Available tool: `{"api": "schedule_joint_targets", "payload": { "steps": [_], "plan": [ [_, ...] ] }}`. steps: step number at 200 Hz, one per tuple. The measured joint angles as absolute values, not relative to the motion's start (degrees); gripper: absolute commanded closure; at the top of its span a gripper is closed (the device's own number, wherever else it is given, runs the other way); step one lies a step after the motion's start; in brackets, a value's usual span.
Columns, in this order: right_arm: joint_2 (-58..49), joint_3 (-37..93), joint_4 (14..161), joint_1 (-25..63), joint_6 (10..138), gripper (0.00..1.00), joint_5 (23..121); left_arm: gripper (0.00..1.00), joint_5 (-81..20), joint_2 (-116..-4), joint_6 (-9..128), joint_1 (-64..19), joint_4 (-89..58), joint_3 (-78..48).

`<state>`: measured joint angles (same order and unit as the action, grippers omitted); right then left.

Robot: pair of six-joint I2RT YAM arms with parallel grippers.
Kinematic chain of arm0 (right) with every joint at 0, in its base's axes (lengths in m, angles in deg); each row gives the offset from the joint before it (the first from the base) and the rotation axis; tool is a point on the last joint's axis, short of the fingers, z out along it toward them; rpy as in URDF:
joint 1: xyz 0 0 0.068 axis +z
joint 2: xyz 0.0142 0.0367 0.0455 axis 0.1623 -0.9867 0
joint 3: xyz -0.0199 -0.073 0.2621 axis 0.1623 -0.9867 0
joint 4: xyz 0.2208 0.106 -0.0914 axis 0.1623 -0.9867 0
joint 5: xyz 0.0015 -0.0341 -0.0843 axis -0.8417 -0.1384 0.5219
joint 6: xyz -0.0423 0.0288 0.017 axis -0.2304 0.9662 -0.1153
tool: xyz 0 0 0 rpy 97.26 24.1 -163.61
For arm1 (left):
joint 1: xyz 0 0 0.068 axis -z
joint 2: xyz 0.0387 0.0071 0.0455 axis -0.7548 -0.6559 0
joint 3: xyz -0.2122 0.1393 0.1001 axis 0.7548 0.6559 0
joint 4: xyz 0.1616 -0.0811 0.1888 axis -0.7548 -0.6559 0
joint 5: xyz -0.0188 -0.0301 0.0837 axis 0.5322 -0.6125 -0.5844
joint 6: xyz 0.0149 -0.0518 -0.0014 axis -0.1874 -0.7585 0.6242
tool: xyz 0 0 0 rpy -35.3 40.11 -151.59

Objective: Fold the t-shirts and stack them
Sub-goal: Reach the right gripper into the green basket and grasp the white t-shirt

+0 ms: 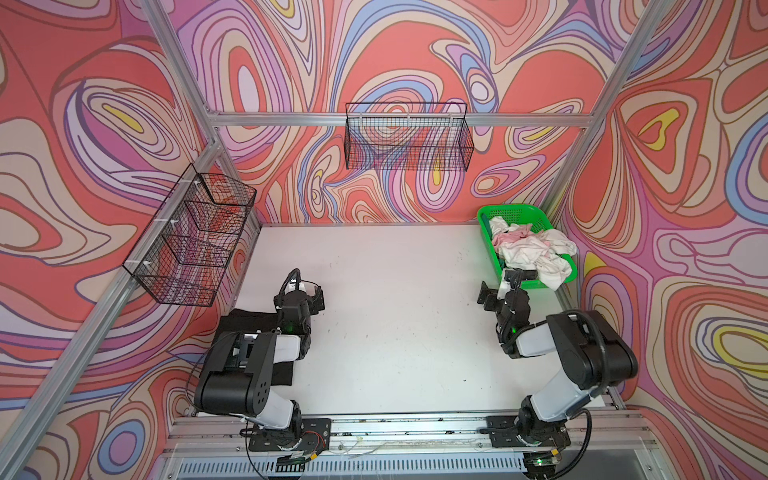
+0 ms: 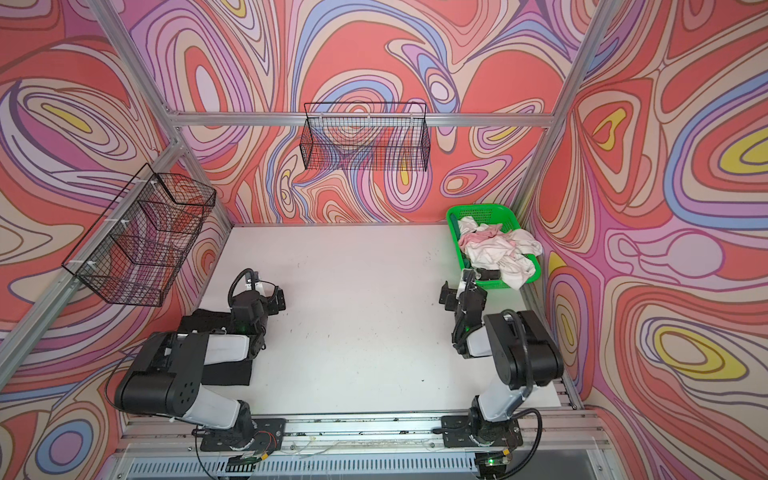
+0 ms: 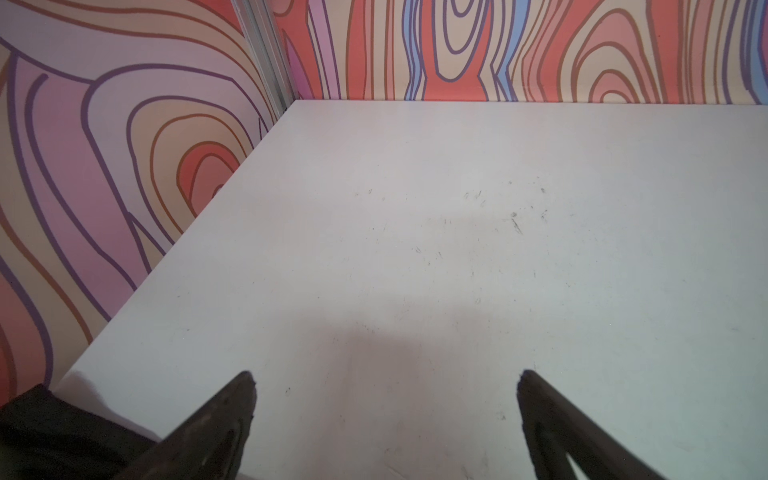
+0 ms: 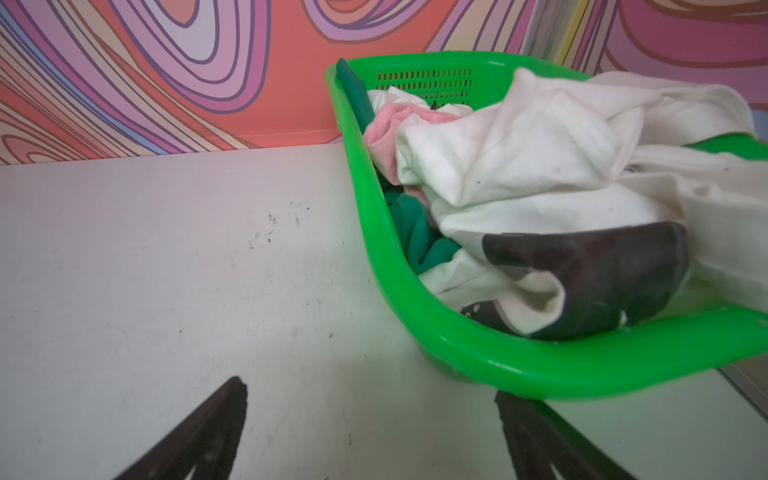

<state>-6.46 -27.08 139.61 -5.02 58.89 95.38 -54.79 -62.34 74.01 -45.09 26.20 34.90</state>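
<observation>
Because the shirts (image 4: 519,166) heaped in the green basket (image 4: 457,345) at the far right corner of the table (image 1: 395,332) are soft, light and tangled, a pinch on a raised fold of the off-white top one looks the best hold, though others may drag along. A black shirt (image 1: 245,321) lies flat under the left arm. The left gripper (image 3: 386,376) and right gripper (image 4: 369,386) hang spread and empty over the scuffed white top, between swirl-patterned walls (image 1: 395,62).
</observation>
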Motion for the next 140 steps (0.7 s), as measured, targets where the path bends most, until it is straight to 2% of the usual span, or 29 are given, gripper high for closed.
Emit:
{"api": "schedule_joint_targets", "payload": {
  "steps": [19, 33, 61, 80, 102, 140],
  "plan": [
    [4.9, -23.4, 130.6, -4.9, 62.4, 0.02, 98.2, 0.00, -55.1, -58.1, 75.6, -42.1, 18.7, 30.8],
    [11.4, -14.7, 119.9, -4.8, 70.1, 0.02, 103.0, 0.00, -56.2, -55.9, 73.7, -40.0, 12.7, 24.8],
    [16.9, 2.0, 101.3, -5.0, 83.4, 0.02, 107.4, 0.00, -56.7, -50.0, 63.9, -39.3, -3.9, 10.3],
    [19.0, 6.3, 93.5, -5.0, 87.0, 0.02, 106.8, 0.00, -52.9, -45.6, 54.5, -40.9, -12.9, 4.6],
    [15.2, 15.1, 80.8, -5.0, 88.8, 0.02, 107.0, 0.00, -46.6, -39.9, 47.8, -43.1, -20.2, 4.3],
    [-2.2, 34.4, 63.0, -5.0, 88.2, 0.02, 110.2, 0.00, -34.0, -32.0, 46.0, -43.3, -32.2, 4.3]
  ]
}}
